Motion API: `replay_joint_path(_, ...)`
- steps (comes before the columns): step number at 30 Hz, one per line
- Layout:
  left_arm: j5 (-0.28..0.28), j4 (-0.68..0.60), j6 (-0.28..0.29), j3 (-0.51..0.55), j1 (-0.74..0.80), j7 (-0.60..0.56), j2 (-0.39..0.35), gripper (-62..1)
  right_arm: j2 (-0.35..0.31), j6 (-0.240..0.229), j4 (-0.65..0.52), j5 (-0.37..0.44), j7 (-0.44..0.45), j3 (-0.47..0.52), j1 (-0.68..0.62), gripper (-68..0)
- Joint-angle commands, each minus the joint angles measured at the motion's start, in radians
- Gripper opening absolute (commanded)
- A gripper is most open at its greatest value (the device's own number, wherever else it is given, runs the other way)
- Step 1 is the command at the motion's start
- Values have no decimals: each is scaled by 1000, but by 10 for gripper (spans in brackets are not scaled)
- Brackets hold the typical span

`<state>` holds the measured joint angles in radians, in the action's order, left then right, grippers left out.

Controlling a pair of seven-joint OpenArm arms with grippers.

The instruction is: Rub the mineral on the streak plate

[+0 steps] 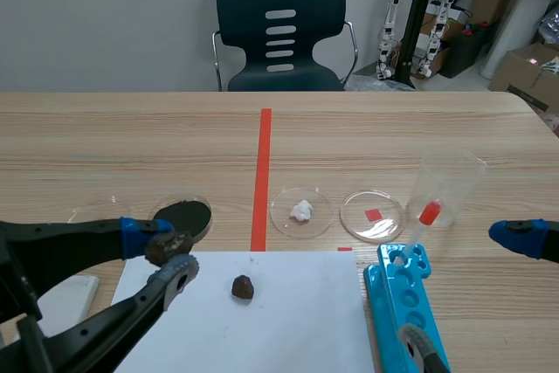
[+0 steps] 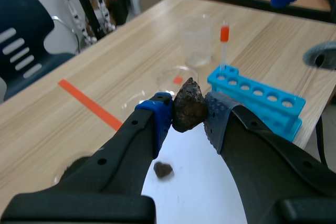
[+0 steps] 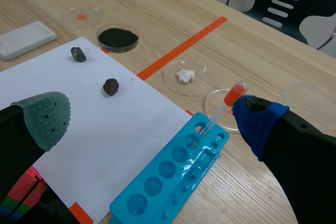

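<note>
Left claw (image 2: 189,115) grasps a rough dark-brown mineral lump (image 2: 188,102), rubbing on the nearby flat white streak plate (image 3: 26,39) remains, and right claw (image 3: 152,121) is released.

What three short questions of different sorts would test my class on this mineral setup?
1. True or false: the left jaws are shut on a dark mineral.
2. What lies in the petri dish just right of the red tape line? A) a white lump B) black powder C) a coin
3. Fill in the colour: the red-bulbed dropper stands in the ____ rack.
Key: 1 true; 2 A; 3 blue.
</note>
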<state>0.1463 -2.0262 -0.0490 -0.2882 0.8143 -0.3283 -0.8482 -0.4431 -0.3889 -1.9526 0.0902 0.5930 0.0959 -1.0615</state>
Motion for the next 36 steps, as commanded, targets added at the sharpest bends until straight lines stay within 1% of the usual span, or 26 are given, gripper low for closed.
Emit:
replay_joint_path(1, 3, -19, 0, -4, -6, 20, 8, -519, 0, 0, -12, 11, 14, 1, 0, -22)
replay_joint_path(3, 14, -19, 0, -4, -25, 105, 26, -519, 0, 0, -12, 11, 14, 1, 0, -22)
replay_joint_path(7, 89, -19, 0, -4, -104, 344, 88, -519, 0, 0, -12, 11, 14, 1, 0, -22)
replay_joint_path(10, 117, -18, 0, -4, -154, 494, 129, -519, 0, 0, -12, 11, 14, 1, 0, -22)
replay_joint_path(11, 126, -18, -5, -4, -167, 526, 140, -519, 0, 0, -12, 11, 14, 1, 0, -22)
replay_joint_path(14, 158, -17, -51, -3, -220, 672, 180, -519, 0, 0, -12, 11, 14, 1, 0, -22)
replay_joint_path(15, 161, -17, -89, -2, -241, 739, 195, -519, 0, 0, -12, 11, 14, 1, 0, -22)
replay_joint_path(16, 161, -17, -109, -1, -252, 777, 201, -519, 0, 0, -12, 11, 14, 1, 0, -22)
replay_joint_path(17, 161, -17, -144, 1, -264, 830, 208, -519, 0, 0, -12, 11, 14, 1, 0, -22)
replay_joint_path(18, 162, -17, -169, 6, -273, 878, 214, -519, 0, 0, -12, 11, 14, 1, 0, -22)
replay_joint_path(19, 162, -17, -176, 13, -281, 912, 220, -519, 0, 0, -12, 11, 14, 1, 0, -22)
replay_joint_path(20, 162, -17, -188, 28, -288, 981, 230, -519, 0, 0, -12, 11, 14, 1, 0, -22)
replay_joint_path(21, 164, -17, -203, 38, -295, 1013, 236, -519, 0, 0, -12, 11, 14, 1, 0, -22)
replay_joint_path(23, 166, -17, -255, 73, -297, 1093, 254, -519, 0, 0, -12, 11, 14, 1, 0, -22)
replay_joint_path(25, 183, -17, -281, 124, -296, 1167, 274, -519, 0, 0, -12, 11, 14, 1, 0, -22)
replay_joint_path(27, 196, -17, -281, 167, -296, 1228, 293, -519, 0, 0, -12, 11, 14, 1, 0, -22)
replay_joint_path(30, 237, -17, -278, 233, -296, 1301, 320, -519, 0, 0, -12, 11, 14, 1, 0, -22)
replay_joint_path(33, 315, -4, -266, 269, -303, 1326, 320, -519, 0, 0, -12, 11, 14, 1, 0, -22)
replay_joint_path(34, 352, 11, -251, 279, -317, 1337, 318, -519, 0, 0, -12, 11, 14, 1, 0, -22)
replay_joint_path(36, 387, 52, -244, 284, -352, 1377, 315, -519, 0, 0, -12, 11, 14, 1, 0, -22)
